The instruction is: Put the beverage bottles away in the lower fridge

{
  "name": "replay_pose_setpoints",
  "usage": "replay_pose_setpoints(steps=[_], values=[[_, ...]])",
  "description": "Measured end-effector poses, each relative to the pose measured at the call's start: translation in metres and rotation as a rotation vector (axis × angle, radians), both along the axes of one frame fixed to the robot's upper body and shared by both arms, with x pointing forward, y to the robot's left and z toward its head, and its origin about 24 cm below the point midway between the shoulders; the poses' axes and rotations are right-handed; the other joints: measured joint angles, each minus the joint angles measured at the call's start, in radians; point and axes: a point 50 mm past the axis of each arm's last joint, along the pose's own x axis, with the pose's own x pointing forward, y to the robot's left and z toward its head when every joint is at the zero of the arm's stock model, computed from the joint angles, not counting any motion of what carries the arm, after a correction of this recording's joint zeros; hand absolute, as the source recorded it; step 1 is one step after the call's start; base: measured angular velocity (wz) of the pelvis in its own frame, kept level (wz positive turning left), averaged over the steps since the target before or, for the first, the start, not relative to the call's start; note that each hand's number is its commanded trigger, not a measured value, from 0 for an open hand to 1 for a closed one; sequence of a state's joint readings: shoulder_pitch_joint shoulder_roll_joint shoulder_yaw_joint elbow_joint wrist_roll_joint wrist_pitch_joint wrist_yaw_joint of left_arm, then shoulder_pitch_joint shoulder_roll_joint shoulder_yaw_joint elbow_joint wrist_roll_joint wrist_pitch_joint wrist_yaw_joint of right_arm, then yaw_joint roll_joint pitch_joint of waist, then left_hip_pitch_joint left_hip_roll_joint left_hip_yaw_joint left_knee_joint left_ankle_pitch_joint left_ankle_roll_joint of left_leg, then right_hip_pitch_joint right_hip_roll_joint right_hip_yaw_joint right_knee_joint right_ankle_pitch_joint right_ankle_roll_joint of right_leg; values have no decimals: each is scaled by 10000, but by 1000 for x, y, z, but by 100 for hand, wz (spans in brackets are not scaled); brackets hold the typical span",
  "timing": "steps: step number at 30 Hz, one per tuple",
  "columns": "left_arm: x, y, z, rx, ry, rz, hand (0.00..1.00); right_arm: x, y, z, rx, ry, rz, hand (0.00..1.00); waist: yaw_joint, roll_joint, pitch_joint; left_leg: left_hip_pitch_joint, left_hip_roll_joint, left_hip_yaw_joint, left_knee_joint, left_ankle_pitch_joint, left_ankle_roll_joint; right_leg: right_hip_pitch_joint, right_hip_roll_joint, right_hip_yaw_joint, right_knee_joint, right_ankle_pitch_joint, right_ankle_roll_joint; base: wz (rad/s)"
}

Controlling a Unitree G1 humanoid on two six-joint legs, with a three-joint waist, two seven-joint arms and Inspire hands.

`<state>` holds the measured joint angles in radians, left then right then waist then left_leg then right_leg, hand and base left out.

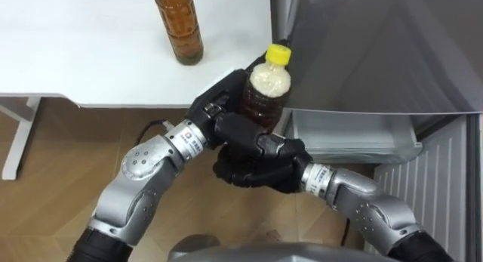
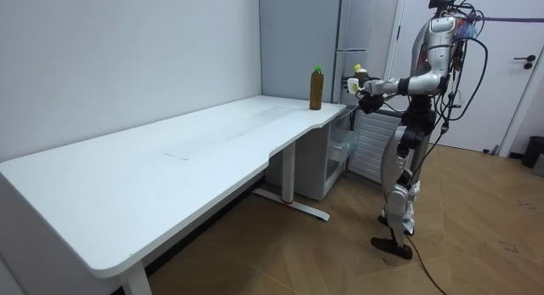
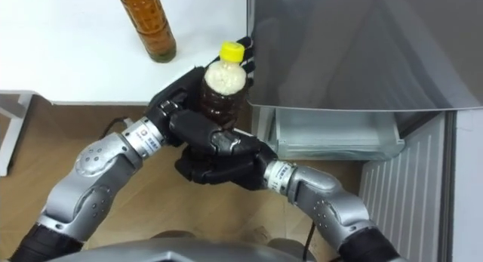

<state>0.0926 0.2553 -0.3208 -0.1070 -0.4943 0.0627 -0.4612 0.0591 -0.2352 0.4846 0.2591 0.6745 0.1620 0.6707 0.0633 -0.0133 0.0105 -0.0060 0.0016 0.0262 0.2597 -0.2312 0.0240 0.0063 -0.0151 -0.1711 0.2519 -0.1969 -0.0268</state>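
Note:
I hold a yellow-capped bottle (image 1: 267, 87) of brown drink upright in front of me, just past the white table's corner. My left hand (image 1: 217, 105) wraps it from the left and my right hand (image 1: 256, 162) curls round its lower part from below. A second, taller bottle (image 1: 178, 28) of amber drink stands on the table (image 1: 83, 58) near that corner; in the room view it has a green cap (image 2: 316, 86). The lower fridge (image 1: 355, 135) stands open right of my hands, with a clear drawer inside. In the room view I stand at the table's far end, facing the fridge (image 2: 342, 48).
The grey upper fridge door (image 1: 377, 50) hangs over the open lower compartment. A ribbed white panel (image 1: 445, 186) lies at the far right. The table's leg (image 1: 19, 137) stands on the wooden floor at the left. A white door (image 2: 518, 65) is behind me.

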Motion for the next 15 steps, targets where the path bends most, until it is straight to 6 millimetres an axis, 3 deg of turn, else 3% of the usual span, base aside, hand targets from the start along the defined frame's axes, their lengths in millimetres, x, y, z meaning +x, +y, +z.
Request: replay_pose_setpoints(steps=[9,15], values=[[4,3,28,-231,-1165,282,0,-1,5,3,478,-88,249,100,-4,198,54,9,4,-32,-5,0,-2,-8,1,30,-2,1,-3,0],[13,11,77,-1342,-3249,1157,0,-8,4,-2,407,112,269,100,144,199,51,369,8,54,-98,1,-2,307,16,64,-135,1,-2,-3]])
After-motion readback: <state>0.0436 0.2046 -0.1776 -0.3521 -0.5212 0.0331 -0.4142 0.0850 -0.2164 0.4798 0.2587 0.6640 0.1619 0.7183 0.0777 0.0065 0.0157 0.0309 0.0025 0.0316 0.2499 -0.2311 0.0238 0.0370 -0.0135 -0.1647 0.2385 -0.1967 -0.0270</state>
